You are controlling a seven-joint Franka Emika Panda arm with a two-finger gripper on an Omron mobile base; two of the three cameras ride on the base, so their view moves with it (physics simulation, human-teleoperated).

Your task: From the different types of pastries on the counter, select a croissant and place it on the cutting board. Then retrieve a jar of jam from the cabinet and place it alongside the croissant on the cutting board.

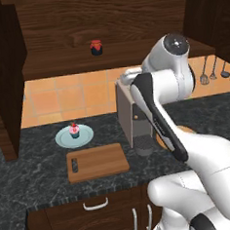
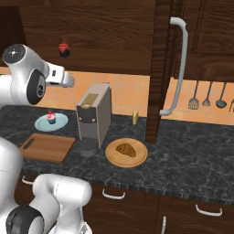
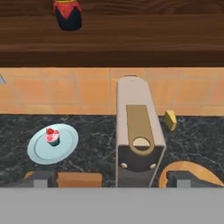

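Jar of jam on cabinet shelf. Cupcake on blue plate; cutting board bare on counter. Gripper spread, holding nothing, above coffee machine. Croissant on round wooden plate, far right.

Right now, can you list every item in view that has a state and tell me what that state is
fingers: spread open, holding nothing
croissant: lying on the round wooden plate, not yet moved
cutting board: flat on the counter, bare
jar of jam: upright, lid on, on the cabinet shelf
cabinet door: swung open
cupcake: upright on the pale blue plate
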